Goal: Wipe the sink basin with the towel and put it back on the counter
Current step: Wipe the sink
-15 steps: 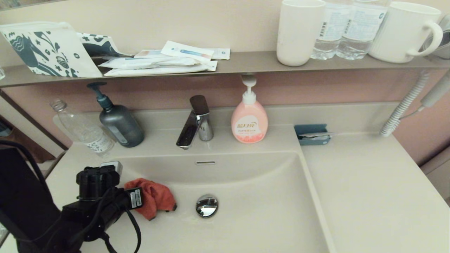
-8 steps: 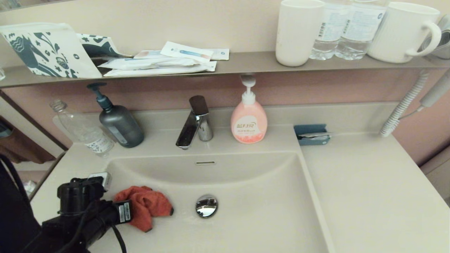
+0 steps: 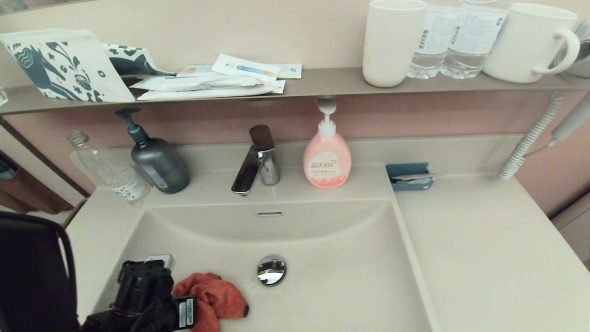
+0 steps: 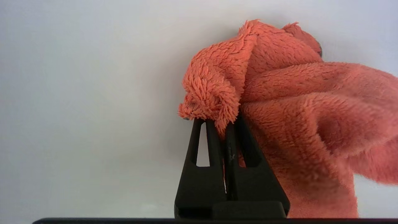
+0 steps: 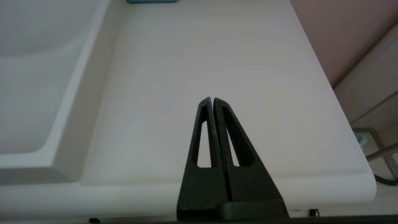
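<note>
The orange-red towel (image 3: 214, 299) lies bunched on the floor of the beige sink basin (image 3: 332, 258), at its near left, left of the chrome drain plug (image 3: 271, 269). My left gripper (image 4: 220, 123) is shut on a fold of the towel (image 4: 279, 102), its black fingers pinching the fuzzy cloth between them. In the head view only the left wrist (image 3: 147, 295) shows, left of the towel. My right gripper (image 5: 213, 100) is shut on nothing and hangs over the near edge of the counter (image 5: 217, 62), right of the basin; it is outside the head view.
A faucet (image 3: 256, 161), a pink soap bottle (image 3: 327, 159), a grey pump bottle (image 3: 156, 159) and a clear bottle (image 3: 110, 170) stand behind the basin. A blue holder (image 3: 409, 176) sits at the counter's back. The wall shelf (image 3: 313, 80) carries cups, bottles and packets.
My left arm has drawn the towel along the basin floor toward the near edge and a little to the right. The right gripper's earlier position is not shown.
</note>
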